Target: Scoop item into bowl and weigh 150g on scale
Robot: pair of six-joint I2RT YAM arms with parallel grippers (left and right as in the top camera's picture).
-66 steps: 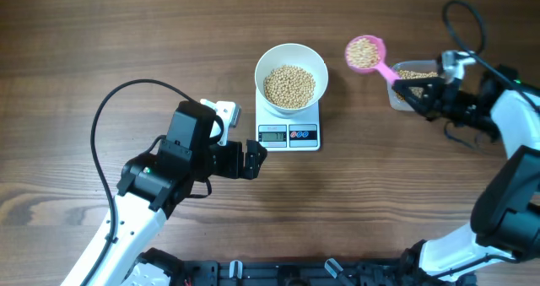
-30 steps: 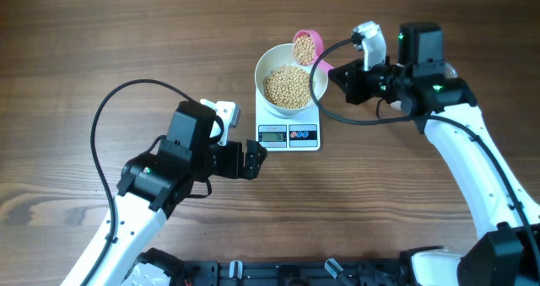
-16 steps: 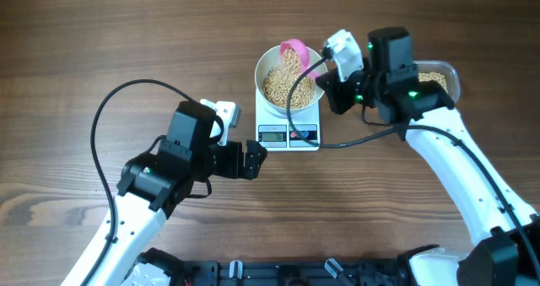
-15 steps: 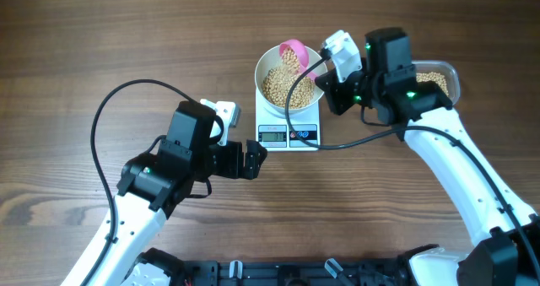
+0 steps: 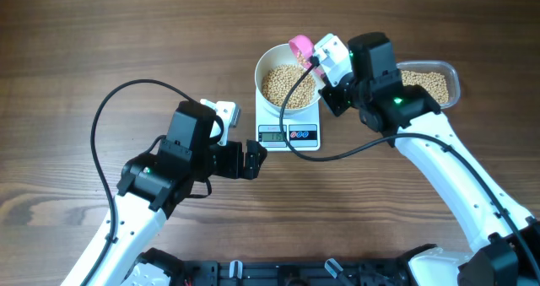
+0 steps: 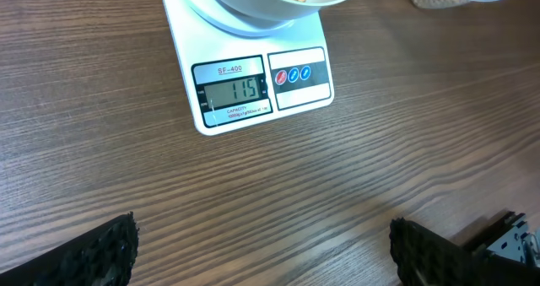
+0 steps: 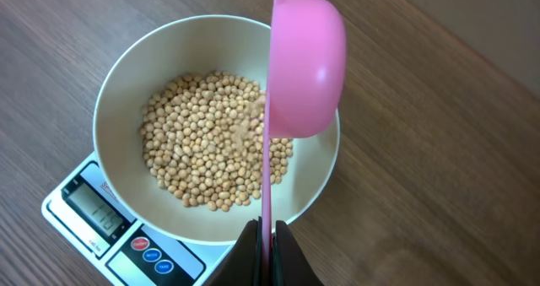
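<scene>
Two robot arms reach over a wooden table (image 5: pixel 101 33). Nearest, front left, the left gripper (image 5: pixel 251 160) has its jaws spread wide and holds nothing. Just beyond it, near the table's middle, a white digital scale (image 5: pixel 288 134) displays 115. A white bowl (image 5: pixel 261 67) of soybeans (image 5: pixel 285 83) sits on the scale. Above the bowl's far rim, the right gripper (image 7: pixel 267 248) pinches the handle of a pink scoop (image 7: pixel 305 67), which is tipped on edge. A clear tub (image 5: pixel 456 79) of soybeans lies toward the far right edge.
</scene>
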